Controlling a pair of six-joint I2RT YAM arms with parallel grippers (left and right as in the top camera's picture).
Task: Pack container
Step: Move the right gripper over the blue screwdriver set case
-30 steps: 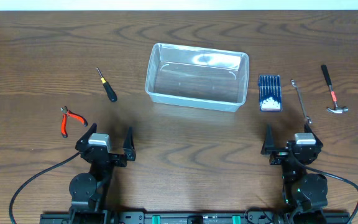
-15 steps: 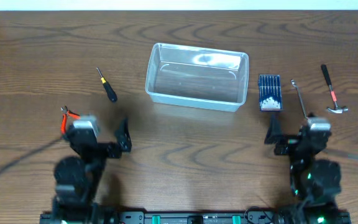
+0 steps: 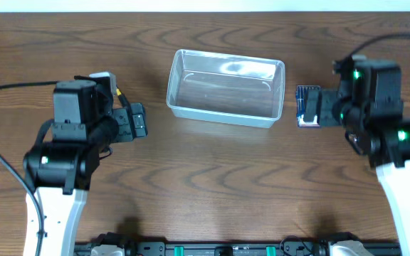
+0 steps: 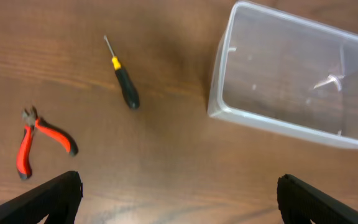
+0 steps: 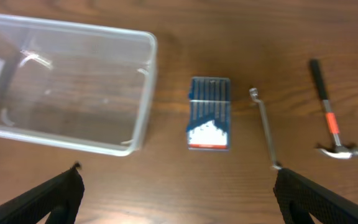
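The clear plastic container stands empty at the table's middle back. It also shows in the left wrist view and the right wrist view. My left gripper is open and empty, raised above the table left of the container; its fingers frame the bottom of its wrist view. My right gripper is open and empty, raised right of the container; its wrist view shows bare wood between the fingers.
Left of the container lie a black-handled screwdriver and red-handled pliers. To its right lie a blue drill-bit case, a wrench and a hammer. Overhead, the arms hide most of these tools.
Both arms have risen from the table's front edge and moved back. The left now hangs over the pliers and screwdriver, the right over the case, wrench and hammer.
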